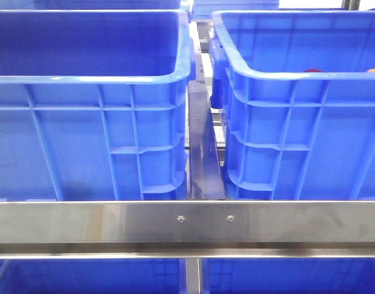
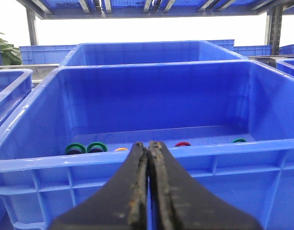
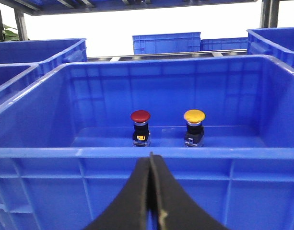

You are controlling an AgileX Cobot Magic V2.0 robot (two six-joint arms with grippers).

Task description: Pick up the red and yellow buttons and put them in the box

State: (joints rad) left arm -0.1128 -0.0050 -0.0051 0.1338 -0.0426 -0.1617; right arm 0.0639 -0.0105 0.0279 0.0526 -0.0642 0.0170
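Blue crates stacked in front of us under bright light. We saw the red button (image 3: 140, 116) and the yellow button (image 3: 194, 116) standing upright, side by side but apart, inside one blue crate (image 3: 137, 163). Our right tool (image 3: 151, 191) was clenched and empty outside its near wall; our left tool (image 2: 147, 187) was likewise clenched before another crate (image 2: 137, 165).

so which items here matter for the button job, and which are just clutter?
Job:
red button
yellow button
left crate
right crate
right claw
left claw

Clutter:
green rings
steel rail
far crates
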